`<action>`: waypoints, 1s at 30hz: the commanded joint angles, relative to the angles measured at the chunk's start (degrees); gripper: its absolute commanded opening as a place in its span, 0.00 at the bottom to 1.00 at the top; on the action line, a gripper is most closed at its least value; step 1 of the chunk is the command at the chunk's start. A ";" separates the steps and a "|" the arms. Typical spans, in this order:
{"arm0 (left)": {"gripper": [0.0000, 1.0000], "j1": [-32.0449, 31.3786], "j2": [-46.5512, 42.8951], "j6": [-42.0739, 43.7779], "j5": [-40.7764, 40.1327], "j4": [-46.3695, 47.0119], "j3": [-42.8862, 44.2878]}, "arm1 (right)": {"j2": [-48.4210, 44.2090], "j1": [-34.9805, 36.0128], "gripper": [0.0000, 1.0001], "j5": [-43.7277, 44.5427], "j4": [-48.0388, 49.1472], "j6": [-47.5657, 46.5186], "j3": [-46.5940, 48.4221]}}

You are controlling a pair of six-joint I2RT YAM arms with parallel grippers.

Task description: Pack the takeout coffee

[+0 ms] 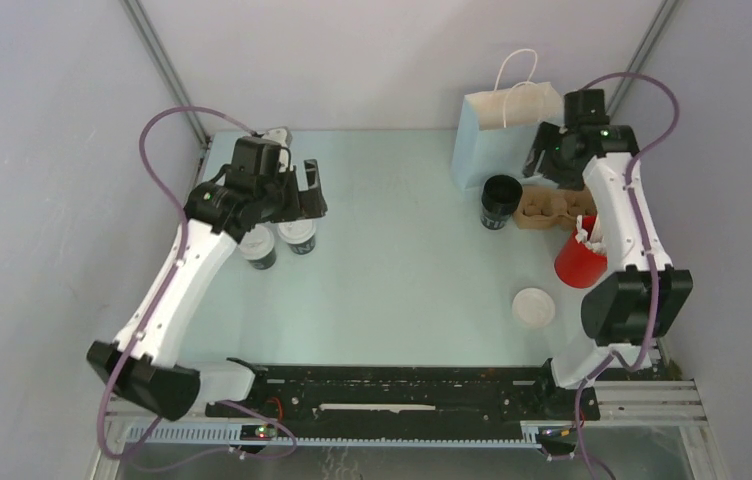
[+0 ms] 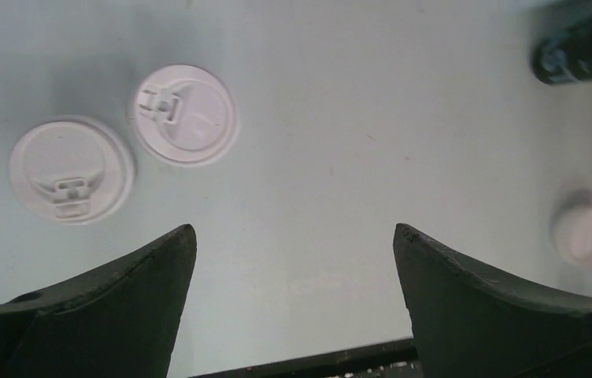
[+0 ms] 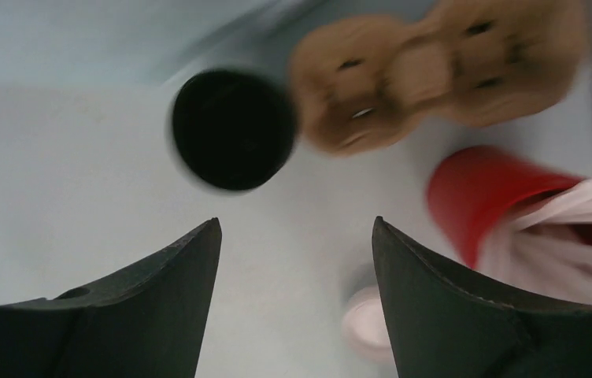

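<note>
Pale blue-green counter [image 1: 402, 270] fills the booth, walled in grey. Toward 9 o'clock on it stand two black paper coffee cups with white plastic lids [image 1: 298, 235], side by side with a small gap between them.

The left arm rises from its base at 7 o'clock, stretches toward 10 o'clock and bends at the wrist over those cups. The left gripper [image 2: 293, 230] points down at the counter with its jaws spread wide and nothing between them. In its wrist view both lids lie toward 10 o'clock, outside the jaws.

The right arm climbs from 5 o'clock along the right edge and folds over at 1 o'clock. The right gripper [image 3: 294, 223] hangs above the counter, jaws apart and holding nothing.

Below it an open, lidless black paper cup [image 1: 501, 200] stands just beside a brown cardboard cup carrier [image 1: 552, 208]; whether they touch is unclear. A light blue paper bag with white handles [image 1: 502, 130] stands upright behind them at 1 o'clock. A red cup holding white sticks [image 1: 580, 262] sits at 3 o'clock, and a loose white lid [image 1: 533, 307] lies at 4 o'clock.
</note>
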 commanded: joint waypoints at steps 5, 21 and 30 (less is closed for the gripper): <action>1.00 -4.09 -8.81 2.77 3.98 -1.54 -6.65 | 15.02 -8.75 0.69 7.36 -3.39 -17.55 12.76; 1.00 -4.01 -2.62 7.85 3.30 -0.59 -4.32 | 27.51 -9.13 0.59 7.72 -4.85 -24.72 19.47; 1.00 -2.74 -2.18 7.68 3.54 -1.38 -3.29 | 31.32 -10.69 0.64 6.43 -5.45 -21.57 19.96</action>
